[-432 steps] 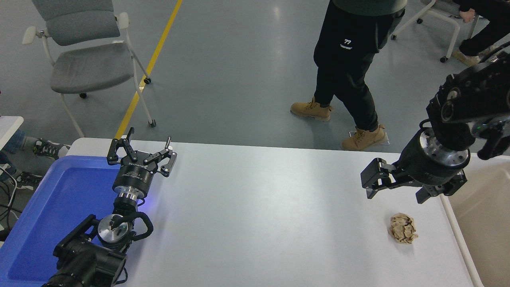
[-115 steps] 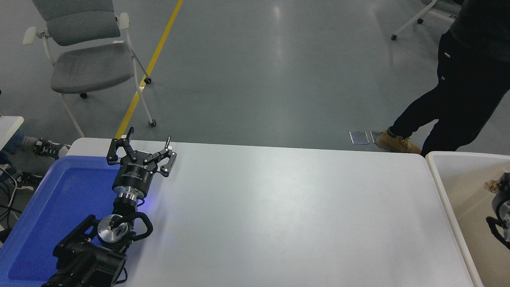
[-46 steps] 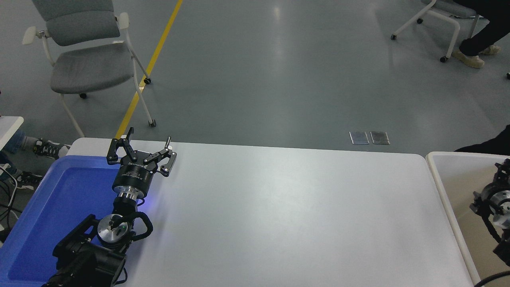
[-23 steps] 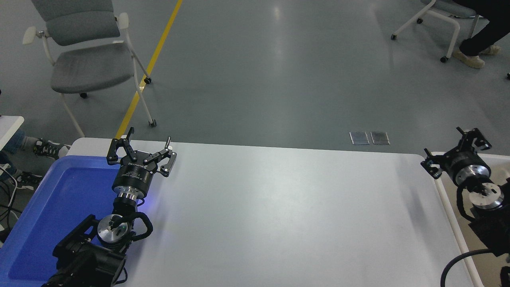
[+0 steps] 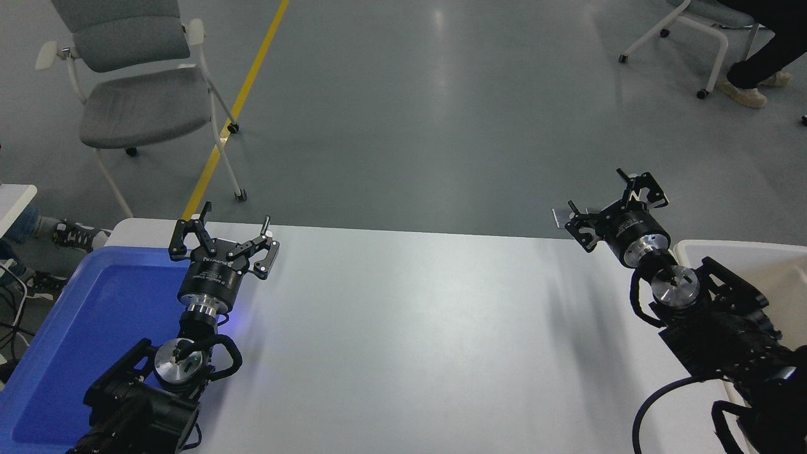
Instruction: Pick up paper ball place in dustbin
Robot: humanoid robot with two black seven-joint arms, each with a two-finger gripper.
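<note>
The paper ball is out of view: it shows neither on the table nor in the visible part of the dustbin. The dustbin [image 5: 744, 255] is the beige bin with a white rim at the right edge, mostly hidden behind my right arm. My right gripper [image 5: 615, 202] is open and empty, raised over the table's far right corner, pointing away from me. My left gripper [image 5: 224, 241] is open and empty, parked at the far left by the blue tray.
A blue plastic tray [image 5: 75, 328] lies at the table's left end under my left arm. The white table [image 5: 410, 340] spans the middle. A grey chair [image 5: 135, 94] stands on the floor at the far left; a seated person's leg [image 5: 756, 63] shows at the top right.
My right arm has come up out of the dustbin and swung left and away, from low at the right edge to above the table's far right corner. The left arm has not moved.
</note>
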